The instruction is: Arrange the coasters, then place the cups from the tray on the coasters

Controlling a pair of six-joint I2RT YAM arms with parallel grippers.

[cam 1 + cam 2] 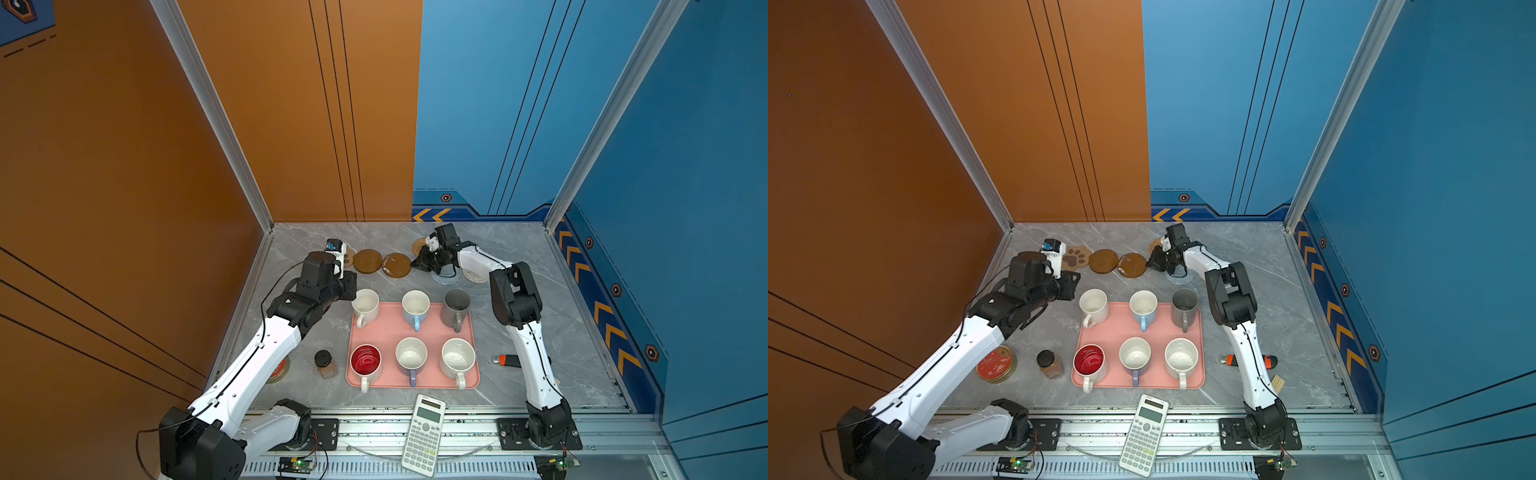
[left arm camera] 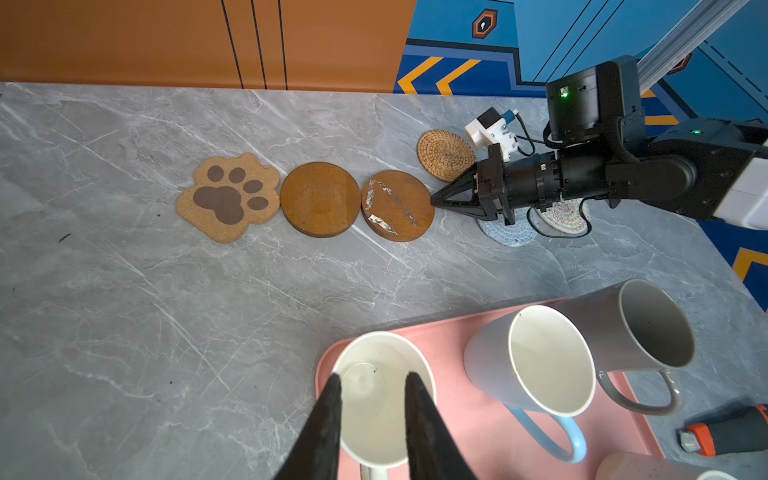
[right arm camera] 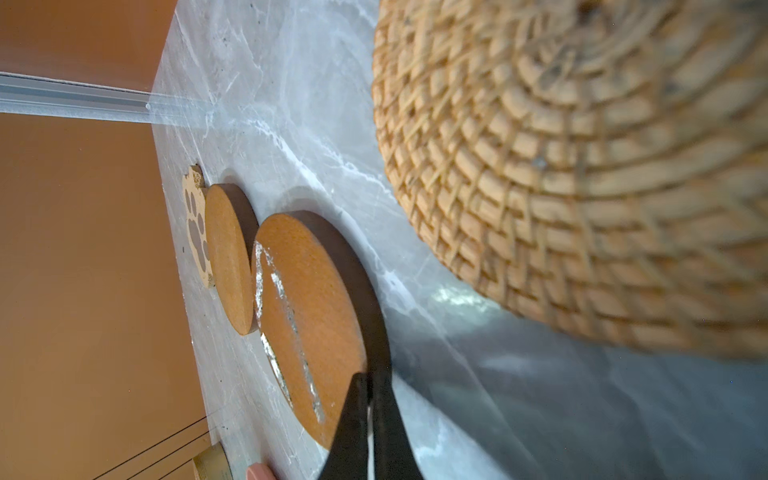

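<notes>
Coasters [image 2: 228, 197] line the tabletop's [image 2: 124, 311] back, and we fear our clenched right claw [image 2: 434, 200], against the scratched brown disc [image 2: 397, 205], may shove it onto its neighbour [image 2: 320, 199]; left claw [image 2: 372, 376] hangs parted over a white cup [image 2: 374, 419].

table [image 2: 124, 311]: glossy marble-look | rattan coaster [image 2: 442, 153]: rough woven | tray [image 1: 390, 332]: matt plastic

Calc [image 1: 424, 434], tin [image 1: 995, 365], jar [image 1: 325, 363], orange tool [image 1: 507, 360].
</notes>
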